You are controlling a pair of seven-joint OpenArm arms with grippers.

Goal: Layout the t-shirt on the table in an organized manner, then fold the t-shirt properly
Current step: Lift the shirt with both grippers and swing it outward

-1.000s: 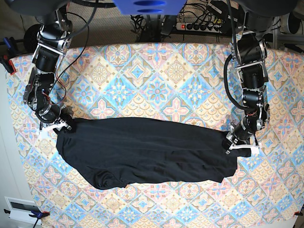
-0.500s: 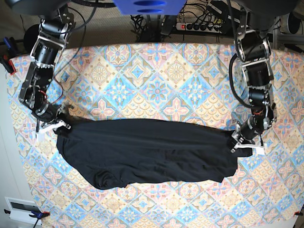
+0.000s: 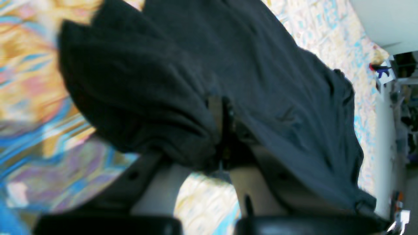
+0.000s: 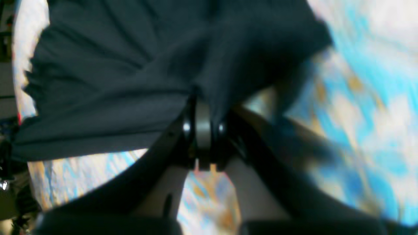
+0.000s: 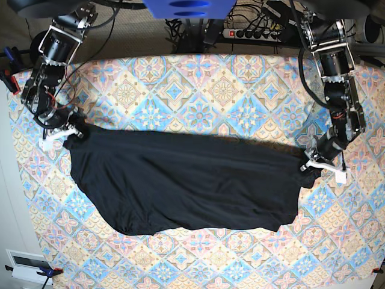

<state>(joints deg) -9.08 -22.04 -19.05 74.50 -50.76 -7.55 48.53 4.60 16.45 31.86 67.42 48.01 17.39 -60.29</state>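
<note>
Black t-shirt [image 5: 186, 174] lying lengthwise between both arms, its far edge pinched in the left tool [image 3: 222, 137] and right tool [image 4: 204, 130]

Black t-shirt [image 3: 248, 65] between the jaws

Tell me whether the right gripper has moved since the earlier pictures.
Yes. Against the tablecloth's printed tiles, the right gripper has shifted toward the base view's top, bringing the shirt's corner along.

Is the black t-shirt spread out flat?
Not fully: the t-shirt has wrinkles and bunches up where both grippers pinch its far corners.
</note>
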